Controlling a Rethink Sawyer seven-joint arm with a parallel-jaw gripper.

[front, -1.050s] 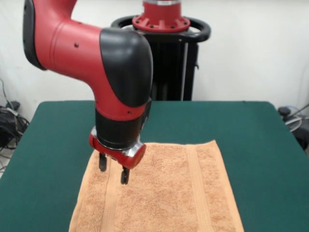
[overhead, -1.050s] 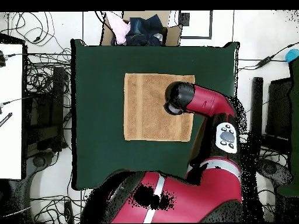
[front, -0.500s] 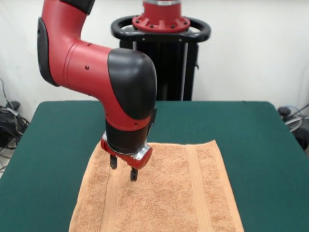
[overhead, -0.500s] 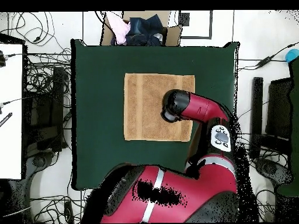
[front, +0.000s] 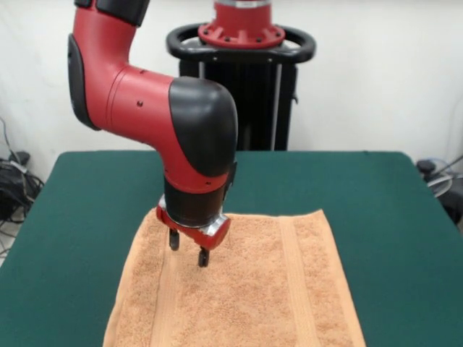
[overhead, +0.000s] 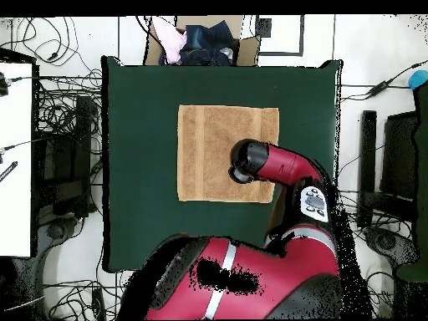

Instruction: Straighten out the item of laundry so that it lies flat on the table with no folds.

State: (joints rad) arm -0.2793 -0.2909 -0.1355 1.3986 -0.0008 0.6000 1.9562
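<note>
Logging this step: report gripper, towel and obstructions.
Gripper open, empty, over the towel. Towel spread flat on the table, no folds showing. Arm hides part of it from overhead; nothing else on the cloth.

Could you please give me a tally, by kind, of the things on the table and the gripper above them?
Towel: 1
Woven bands on the towel: 2
Gripper: 1
Table: 1
Total: 5

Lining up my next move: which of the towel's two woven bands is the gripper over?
The gripper hangs, fingers open, by the woven band on the picture's left of the towel; the other band lies clear, rightward.
</note>
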